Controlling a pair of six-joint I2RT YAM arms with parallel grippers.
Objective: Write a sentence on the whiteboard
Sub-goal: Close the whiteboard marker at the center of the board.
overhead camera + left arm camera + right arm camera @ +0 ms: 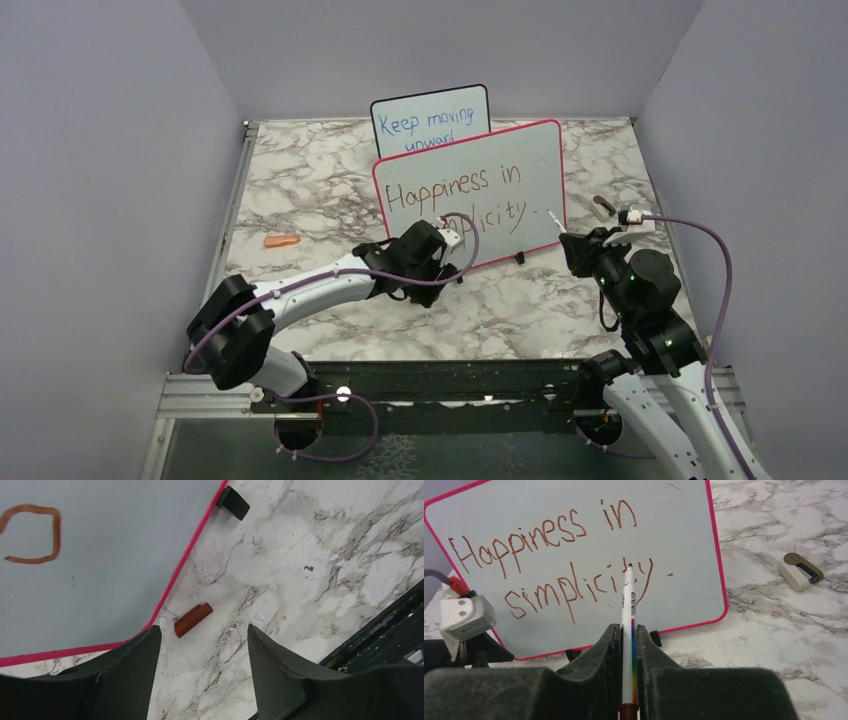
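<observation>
Top camera first: the whiteboard point(535, 160) with the pink-red frame stands on the marble tabletop point(500, 310), right in front of a smaller black-framed board point(430, 118) with blue writing. The sentence point(455, 185) is in brownish-red, "Happiness in" on top and a second line that ends in "icity." from here. The left arm point(320, 285) reaches in low at the board's lower left, and its head blocks the start of that second line. The right arm point(650, 300) sits off the board's right side, with a marker point(556, 222) pointing at the lower right corner. A small orange piece point(283, 241) lies on the marble well left of the board, and a tan block point(602, 207) lies just right of the board.

Left wrist camera: the left fingers point(130, 675) are spread apart and released, with a small brown-red marker cap on the marble between them. The board's rounded corner sits right by one finger, and I can't tell if they touch. The cap lies just outside the frame. One black foot point(233, 502) of the board shows up top.

Right wrist camera: the right fingers point(599, 670) are clenched tight on the marker, a white barrel with a rainbow stripe sticking straight out. Its tip lines up over the last letters of "simplicity", but I can't tell if it touches the board. The whole thing reads "Happiness in simplicity." from this side.
</observation>
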